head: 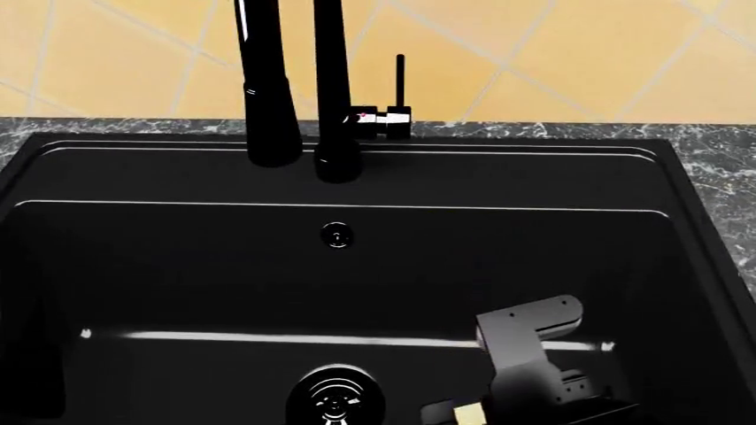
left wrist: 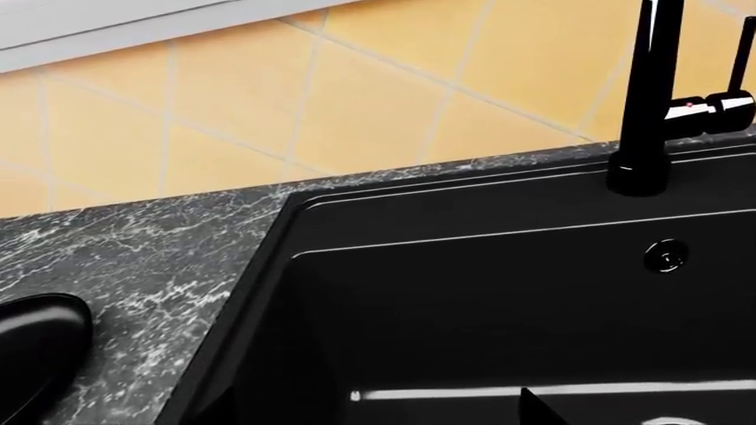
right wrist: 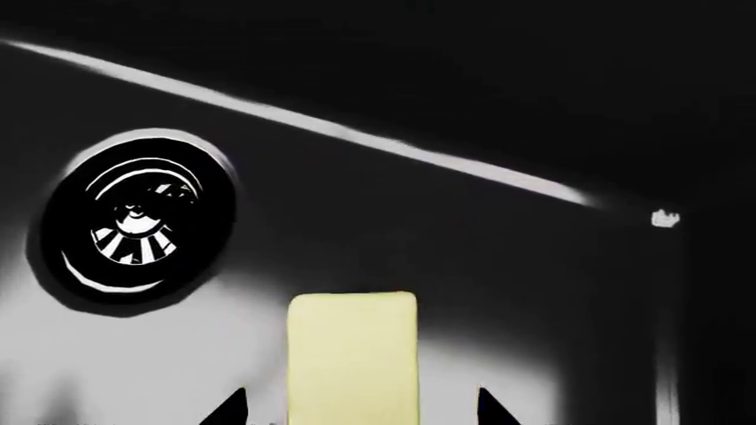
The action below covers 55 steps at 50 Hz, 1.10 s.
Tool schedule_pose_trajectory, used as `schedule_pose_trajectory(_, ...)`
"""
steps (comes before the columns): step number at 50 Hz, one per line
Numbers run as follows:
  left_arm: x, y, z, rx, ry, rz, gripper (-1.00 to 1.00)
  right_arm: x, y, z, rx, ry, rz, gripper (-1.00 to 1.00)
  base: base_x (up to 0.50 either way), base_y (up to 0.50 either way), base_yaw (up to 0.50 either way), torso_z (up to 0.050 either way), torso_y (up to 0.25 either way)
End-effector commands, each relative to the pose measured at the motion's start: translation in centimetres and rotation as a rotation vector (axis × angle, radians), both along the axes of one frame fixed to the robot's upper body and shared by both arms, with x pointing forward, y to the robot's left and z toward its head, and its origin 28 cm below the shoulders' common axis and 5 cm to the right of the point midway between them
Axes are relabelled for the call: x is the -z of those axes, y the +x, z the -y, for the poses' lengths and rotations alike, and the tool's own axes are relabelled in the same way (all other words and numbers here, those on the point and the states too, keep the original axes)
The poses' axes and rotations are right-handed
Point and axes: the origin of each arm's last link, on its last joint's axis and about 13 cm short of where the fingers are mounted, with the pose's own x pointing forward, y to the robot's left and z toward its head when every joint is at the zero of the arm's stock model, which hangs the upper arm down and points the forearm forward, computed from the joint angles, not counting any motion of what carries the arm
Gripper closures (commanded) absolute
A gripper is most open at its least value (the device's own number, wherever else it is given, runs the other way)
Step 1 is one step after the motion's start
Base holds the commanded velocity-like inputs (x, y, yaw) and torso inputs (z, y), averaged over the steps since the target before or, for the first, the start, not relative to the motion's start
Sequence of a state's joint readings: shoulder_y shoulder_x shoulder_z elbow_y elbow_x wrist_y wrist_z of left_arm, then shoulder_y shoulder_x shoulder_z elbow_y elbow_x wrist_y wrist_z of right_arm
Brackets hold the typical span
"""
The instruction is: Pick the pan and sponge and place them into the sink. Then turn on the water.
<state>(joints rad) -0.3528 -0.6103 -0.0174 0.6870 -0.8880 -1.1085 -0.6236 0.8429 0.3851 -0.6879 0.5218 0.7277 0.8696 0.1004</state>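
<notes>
Lowering pale yellow rectangular sponge (right wrist: 352, 354) into matte black rectangular sink (head: 354, 177), right gripper (right wrist: 354, 409) fingers flank it beside chrome drain (right wrist: 133, 221); grip or release, cannot tell. Glossy black pan (left wrist: 35, 350) waits on marble counter (left wrist: 154, 257). Left gripper fingertips just visible at bottom of left wrist view.

Dark grey white-veined marble table (left wrist: 142, 257): lower left of left wrist view; in head view, a strip along the upper edge and right side. Yellow-orange square-tiled wall with pale grout (head: 567, 53): across top of head view. Pale grey ledge (left wrist: 95, 27): upper left corner, left wrist view.
</notes>
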Motion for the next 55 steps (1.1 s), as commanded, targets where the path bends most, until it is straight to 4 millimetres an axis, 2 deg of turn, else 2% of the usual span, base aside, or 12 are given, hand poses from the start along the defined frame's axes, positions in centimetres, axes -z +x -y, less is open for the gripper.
schedule_pose_trajectory(1, -0.1, 0.4, 0.3, 0.022, -0.033, 0.010, -1.00, -0.8, -0.1, 0.1, -0.007, 0.025, 0.021, -1.00, 0.00, 0.00, 0.00, 0.000, 0.000)
schedule_pose_trajectory(9, -0.2, 0.6, 0.5, 0.023, -0.033, 0.010, -1.00, -1.9, -0.6, 0.6, 0.012, 0.023, 0.055, -1.00, 0.00, 0.00, 0.00, 0.000, 0.000)
schedule_pose_trajectory(21, -0.2, 0.6, 0.3, 0.022, -0.036, 0.009, -1.00, -7.2, -3.0, 1.3, 0.006, 0.048, 0.205, -1.00, 0.00, 0.00, 0.00, 0.000, 0.000)
schedule_pose_trajectory(26, 0.0, 0.4, 0.1, 0.024, -0.031, 0.005, -1.00, -10.2, -4.6, 2.0, 0.056, 0.084, 0.377, -1.00, 0.00, 0.00, 0.00, 0.000, 0.000)
schedule_pose_trajectory(30, 0.1, 0.5, 0.3, 0.025, -0.030, 0.002, -1.00, -11.4, -5.7, 2.3, 0.059, 0.132, 0.492, -1.00, 0.00, 0.00, 0.00, 0.000, 0.000)
schedule_pose_trajectory(37, -0.1, 0.4, 0.3, 0.023, -0.032, 0.008, -1.00, -11.4, -6.4, 2.4, 0.094, 0.197, 0.695, -1.00, 0.00, 0.00, 0.00, 0.000, 0.000)
schedule_pose_trajectory(44, 0.0, 0.4, 0.4, 0.019, -0.034, 0.012, -1.00, -10.3, -7.5, 2.5, 0.067, 0.172, 0.848, -1.00, 0.00, 0.00, 0.00, 0.000, 0.000)
schedule_pose_trajectory(49, 0.1, 0.5, 0.5, 0.023, -0.042, 0.013, -1.00, -9.7, -8.2, 2.4, 0.069, 0.265, 0.898, -1.00, 0.00, 0.00, 0.00, 0.000, 0.000)
schedule_pose_trajectory(55, 0.1, 0.3, 0.2, 0.011, -0.048, 0.020, -1.00, -9.8, -9.6, 2.8, 0.062, 0.235, 0.874, -1.00, 0.00, 0.00, 0.00, 0.000, 0.000)
